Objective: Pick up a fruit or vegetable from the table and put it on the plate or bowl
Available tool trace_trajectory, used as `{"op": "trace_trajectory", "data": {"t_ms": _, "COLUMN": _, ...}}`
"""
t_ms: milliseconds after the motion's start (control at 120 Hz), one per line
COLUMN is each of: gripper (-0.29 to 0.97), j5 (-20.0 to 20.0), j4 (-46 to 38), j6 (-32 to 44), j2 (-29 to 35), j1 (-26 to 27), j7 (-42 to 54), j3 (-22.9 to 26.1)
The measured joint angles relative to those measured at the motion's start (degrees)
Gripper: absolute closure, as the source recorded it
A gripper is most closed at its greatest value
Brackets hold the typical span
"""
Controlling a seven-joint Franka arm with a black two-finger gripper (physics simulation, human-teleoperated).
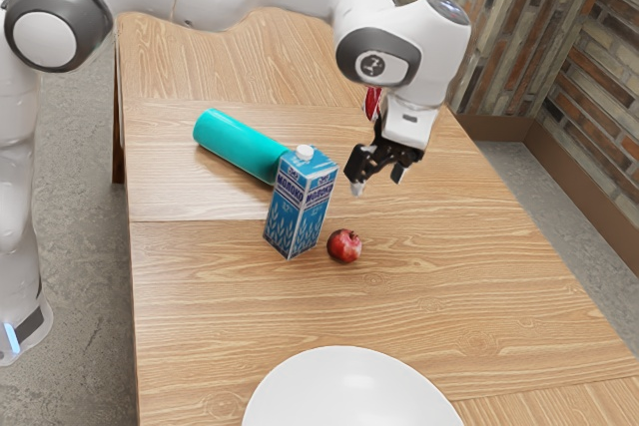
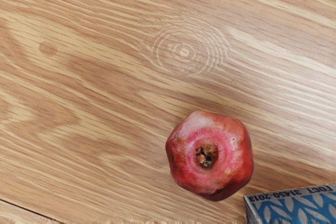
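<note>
A small red pomegranate (image 1: pixel 344 245) lies on the wooden table just to the exterior view's right of a blue milk carton (image 1: pixel 300 202). In the wrist view the pomegranate (image 2: pixel 210 154) shows its crown from above, with a corner of the carton (image 2: pixel 291 205) beside it. My black gripper (image 1: pixel 377 175) hangs open above the table, a little above and behind the fruit, nothing between its fingers. A white plate (image 1: pixel 349 388) sits at the table's front edge.
A teal cylinder (image 1: pixel 238 143) lies on its side behind the carton. The wooden table (image 1: pixel 499 276) has open surface toward the exterior view's right and between the fruit and the plate. A brick wall stands at the back right.
</note>
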State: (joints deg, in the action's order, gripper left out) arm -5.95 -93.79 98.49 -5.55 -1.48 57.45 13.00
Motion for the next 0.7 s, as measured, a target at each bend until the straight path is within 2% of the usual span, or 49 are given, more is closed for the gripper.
{"op": "trace_trajectory", "data": {"t_ms": 175, "gripper": 0.0, "j5": 0.9, "j4": -3.9, "j6": 1.8, "j2": 1.9, "j1": 0.0, "j7": 2.1, "j3": 0.1}}
{"op": "trace_trajectory", "data": {"t_ms": 408, "gripper": 0.0, "j5": 1.8, "j4": -4.1, "j6": 4.2, "j2": -0.8, "j1": 0.0, "j7": 4.0, "j3": 0.0}}
{"op": "trace_trajectory", "data": {"t_ms": 700, "gripper": 0.0, "j5": 3.2, "j4": -4.0, "j6": 5.1, "j2": -1.4, "j1": 0.1, "j7": 0.4, "j3": 0.0}}
